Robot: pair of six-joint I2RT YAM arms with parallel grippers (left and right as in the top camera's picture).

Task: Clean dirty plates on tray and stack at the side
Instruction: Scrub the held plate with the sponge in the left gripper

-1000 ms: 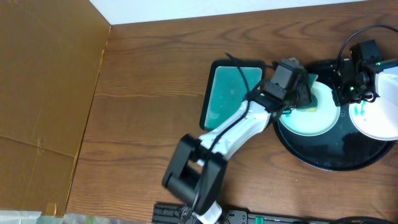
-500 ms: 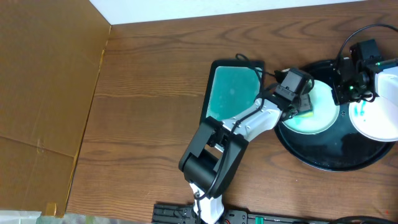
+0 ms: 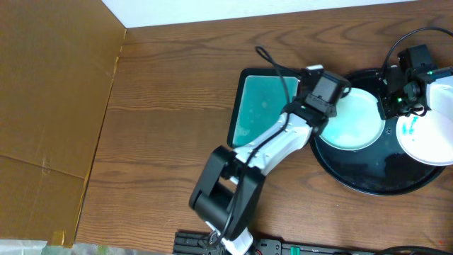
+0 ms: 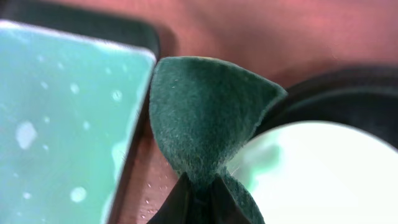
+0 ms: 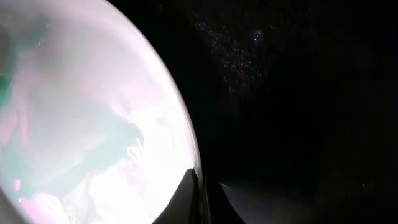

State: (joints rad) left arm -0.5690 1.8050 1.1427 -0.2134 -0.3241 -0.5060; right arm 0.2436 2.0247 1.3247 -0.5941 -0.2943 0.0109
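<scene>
My left end effector (image 4: pixel 199 200) is clamped on a dark green scouring pad (image 4: pixel 205 118) over the gap between teal dish (image 4: pixel 62 112) and black tray (image 3: pixel 368 180). My right end effector (image 5: pixel 208 196) pinches a smeared plate (image 5: pixel 93 124) by its rim next to the teal dish. A second plate (image 3: pixel 354 124) lies in the tray.

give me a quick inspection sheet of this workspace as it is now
surface: wooden table
job's things: black tray; one plate lying on it; second plate, teal-smeared, at the tray's right side
clutter: teal rectangular dish beside the tray
end effectors: left end effector shut on green scrub pad; right end effector shut on the first plate's rim
cables: black cable looping over the dish; another cable above the right arm
surroundings: cardboard at left, white wall behind
</scene>
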